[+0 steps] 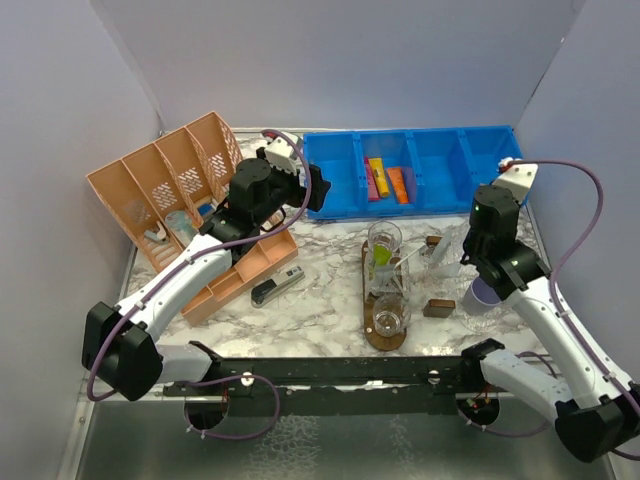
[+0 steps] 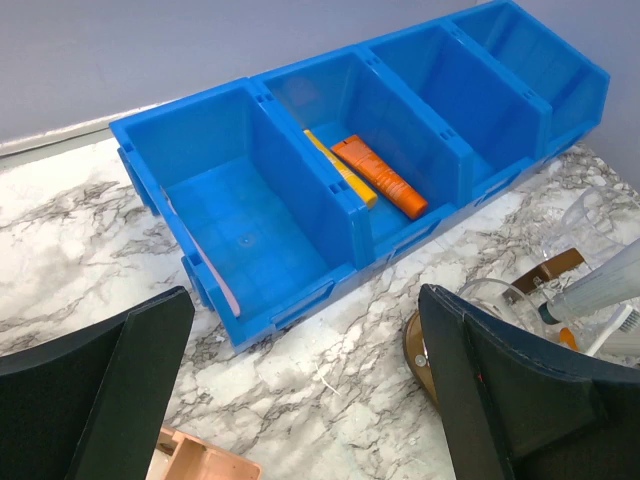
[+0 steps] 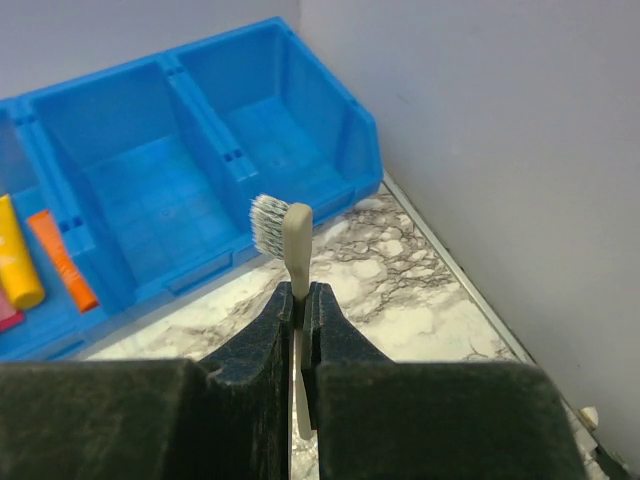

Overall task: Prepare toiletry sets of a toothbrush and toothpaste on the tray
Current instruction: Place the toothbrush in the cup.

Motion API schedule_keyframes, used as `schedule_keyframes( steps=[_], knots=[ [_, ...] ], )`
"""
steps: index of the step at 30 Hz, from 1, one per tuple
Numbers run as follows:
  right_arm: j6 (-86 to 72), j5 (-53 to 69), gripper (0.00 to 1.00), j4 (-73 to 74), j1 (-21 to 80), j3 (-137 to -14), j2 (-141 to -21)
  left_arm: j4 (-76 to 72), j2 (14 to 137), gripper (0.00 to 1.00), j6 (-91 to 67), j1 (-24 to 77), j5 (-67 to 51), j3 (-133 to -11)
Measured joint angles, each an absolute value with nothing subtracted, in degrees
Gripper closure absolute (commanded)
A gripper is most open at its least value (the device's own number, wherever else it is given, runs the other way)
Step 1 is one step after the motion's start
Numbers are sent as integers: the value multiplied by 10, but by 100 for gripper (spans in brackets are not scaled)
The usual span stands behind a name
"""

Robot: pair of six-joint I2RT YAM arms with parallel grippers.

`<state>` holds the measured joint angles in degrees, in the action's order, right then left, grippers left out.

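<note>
The right claw point(image 3: 300, 305) is pressed together on a pale toothbrush point(image 3: 296, 232), which is held bristles-up; the left claw point(image 2: 305, 310) is spread wide. Lettering on the orange tube point(image 2: 380, 175) in the blue bin point(image 2: 250, 230) cannot be read. The tray point(image 1: 384, 344), loaded with clear tumblers point(image 1: 390, 318), is seen near the right claw, to its left. The marbled surface point(image 1: 320, 310) is enclosed by plain grey walls point(image 1: 350, 60).

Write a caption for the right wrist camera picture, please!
The right gripper pinches a pale toothbrush, bristles up, in front of the blue bin.
</note>
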<state>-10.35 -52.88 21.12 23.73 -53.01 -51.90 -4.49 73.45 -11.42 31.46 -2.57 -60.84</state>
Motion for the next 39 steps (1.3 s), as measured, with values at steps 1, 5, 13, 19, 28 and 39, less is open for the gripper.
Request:
schedule_keyframes(
  steps=[1, 5, 13, 19, 28, 39],
  knots=[
    [-108, -527, 99, 204, 222, -527, -524, -45, 735, 1, -114, 315, -26, -608],
    [-105, -506, 99, 146, 172, -493, -526, -44, 735, 1, -115, 315, -26, -608],
    [-64, -471, 99, 18, 130, -463, -595, -44, 735, 1, -116, 315, -32, -608],
    [-57, -451, 99, -35, 82, -463, -658, -44, 735, 1, -118, 315, -36, -608],
    [-76, -426, 97, -57, 74, -451, -695, -44, 743, 1, -121, 315, -41, -608],
    [-110, -419, 67, -45, 74, -430, -741, -44, 748, 1, -123, 315, -47, -608]
  ],
)
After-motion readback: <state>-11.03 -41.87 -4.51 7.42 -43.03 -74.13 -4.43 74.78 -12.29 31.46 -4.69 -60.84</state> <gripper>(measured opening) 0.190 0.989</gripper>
